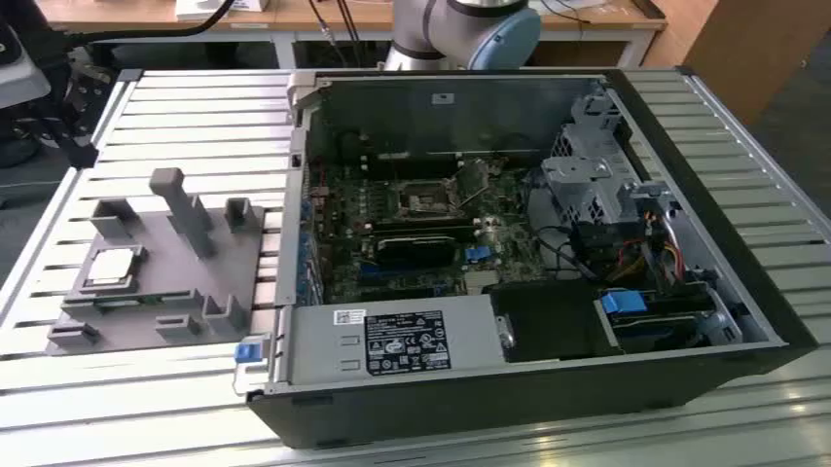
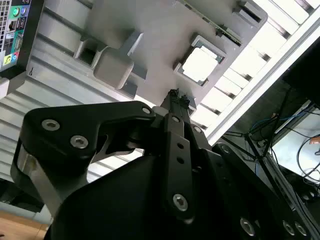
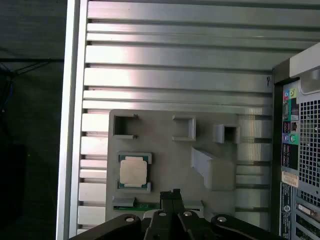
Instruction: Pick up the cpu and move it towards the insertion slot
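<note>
Barely started tbh: the cpu sits untouched in the grey fixture on the tabletop, gripper hovering just beside it, fingers pinched together on nothing, motherboard socket well apart.

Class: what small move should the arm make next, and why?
Probably shift the gripper sideways to centre over the cpu: it lies in its recess on the grey fixture, and the gripper hangs off to one side of it.
</note>
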Robot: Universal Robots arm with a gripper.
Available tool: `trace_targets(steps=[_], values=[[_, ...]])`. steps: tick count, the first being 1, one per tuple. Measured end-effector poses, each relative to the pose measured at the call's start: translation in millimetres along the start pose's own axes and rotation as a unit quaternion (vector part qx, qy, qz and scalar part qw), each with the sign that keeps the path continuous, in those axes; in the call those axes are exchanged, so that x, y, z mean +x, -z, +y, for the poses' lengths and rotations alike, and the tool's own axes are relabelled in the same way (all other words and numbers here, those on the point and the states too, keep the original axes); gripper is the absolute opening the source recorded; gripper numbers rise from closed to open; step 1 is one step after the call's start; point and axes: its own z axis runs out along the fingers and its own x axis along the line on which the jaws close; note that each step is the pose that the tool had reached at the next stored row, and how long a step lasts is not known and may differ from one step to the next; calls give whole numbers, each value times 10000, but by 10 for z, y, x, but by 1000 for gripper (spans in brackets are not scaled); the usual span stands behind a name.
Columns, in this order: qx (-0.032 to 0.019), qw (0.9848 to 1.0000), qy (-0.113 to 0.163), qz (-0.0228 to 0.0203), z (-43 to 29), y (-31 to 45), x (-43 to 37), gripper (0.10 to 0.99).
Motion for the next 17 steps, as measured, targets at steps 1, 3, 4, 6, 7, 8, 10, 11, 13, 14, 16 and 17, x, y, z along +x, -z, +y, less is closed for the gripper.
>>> trace_targets(steps=[1, 3, 4, 6, 7, 8, 10, 11, 13, 14, 16, 17], values=[[0, 10000, 0, 0, 0, 0, 0, 106], [0, 10000, 0, 0, 0, 0, 0, 106], [0, 10000, 0, 0, 0, 0, 0, 106], [0, 10000, 0, 0, 0, 0, 1, 106], [0, 10000, 0, 1, 0, 1, 3, 106], [0, 10000, 0, 1, 0, 1, 5, 106], [0, 10000, 0, 0, 0, 0, 9, 106], [0, 10000, 0, 0, 0, 0, 15, 106], [0, 10000, 0, 0, 1, -1, 33, 106], [0, 10000, 0, 0, 1, 0, 41, 106], [0, 10000, 0, 0, 1, -1, 63, 106], [0, 10000, 0, 1, 1, -1, 76, 106]])
